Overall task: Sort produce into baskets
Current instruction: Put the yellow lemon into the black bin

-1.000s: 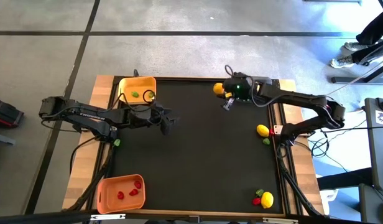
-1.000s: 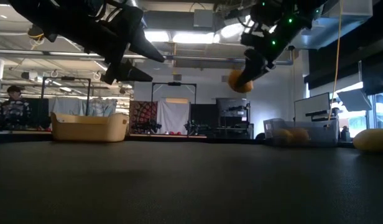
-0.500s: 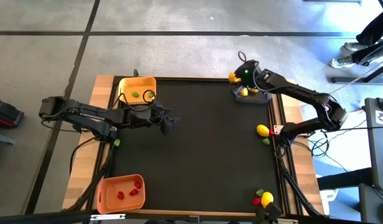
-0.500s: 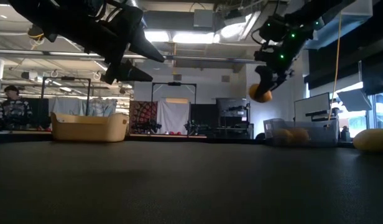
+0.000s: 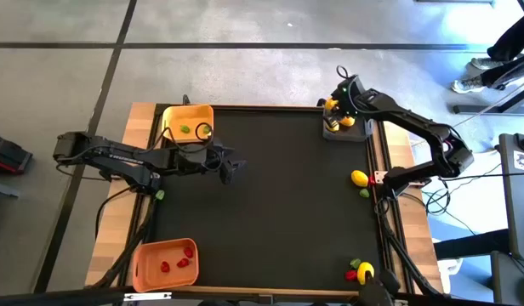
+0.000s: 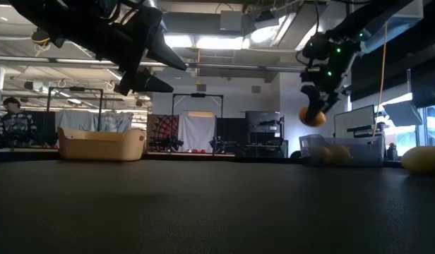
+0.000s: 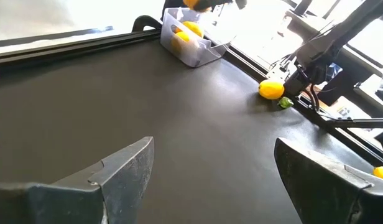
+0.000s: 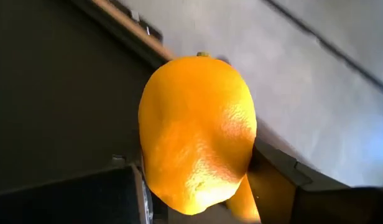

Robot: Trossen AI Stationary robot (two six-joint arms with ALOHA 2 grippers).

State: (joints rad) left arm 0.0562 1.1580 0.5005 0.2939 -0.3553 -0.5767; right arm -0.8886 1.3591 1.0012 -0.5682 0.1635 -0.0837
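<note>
Black table (image 5: 270, 204): orange fruit clamped in right gripper (image 5: 337, 105) jaws, held above grey basket (image 5: 345, 132), seemingly directly over it. Left gripper (image 5: 231, 170) jaws wide, parked mid-table, farther off.

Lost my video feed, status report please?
Right gripper shut on an orange fruit above the grey basket. Left gripper open, idle mid-table. Nothing in the way.
</note>
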